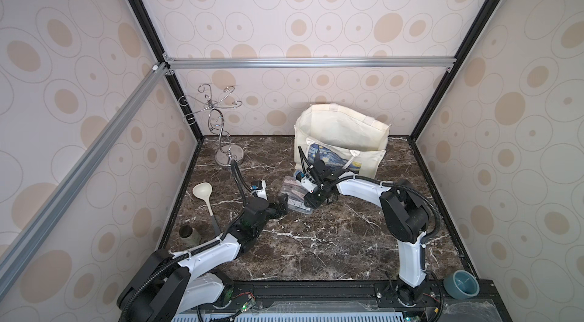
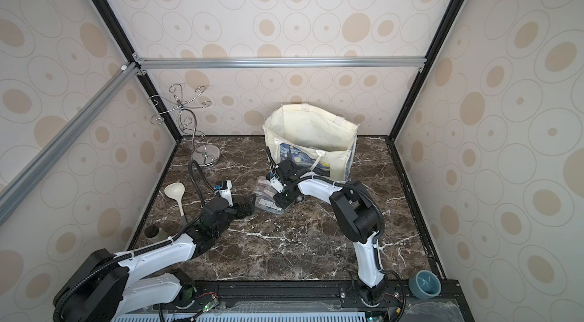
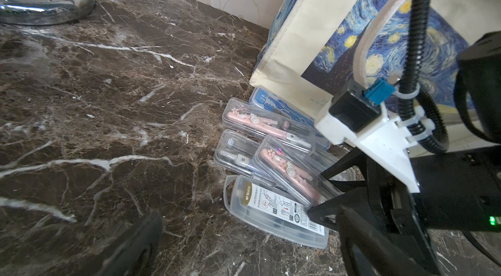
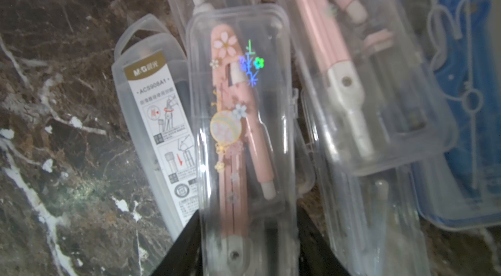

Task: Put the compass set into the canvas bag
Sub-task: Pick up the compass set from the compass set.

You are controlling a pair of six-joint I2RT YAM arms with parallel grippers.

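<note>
At the foot of the cream canvas bag point(image 1: 344, 134) with the blue-and-yellow swirling print lies a small heap of cases. The bag stands upright and open-mouthed at the back of the dark brown marble tabletop point(image 1: 316, 241). Topmost in the heap is the compass set point(image 4: 238, 114), a clear plastic case holding a pink flowered compass. It lies in line with the right gripper point(image 4: 248, 215): its long axis runs straight out from the jaws. The near short end sits between them, and the free end points away, toward the left rear of the table. The black fingers point(image 4: 187, 239) lie against both long sides, so the jaws are closed on the case, which rests on the heap, slightly tilted. It overlaps a frosted case with a white printed label point(image 4: 151, 114) and lies beside a second clear case with a pink compass point(image 4: 352, 71). A blue case point(image 4: 466, 98) lies farthest over, against the bag's base. The left gripper point(image 1: 279, 208) sits just beside the heap, jaws spread wide, holding nothing.
</note>
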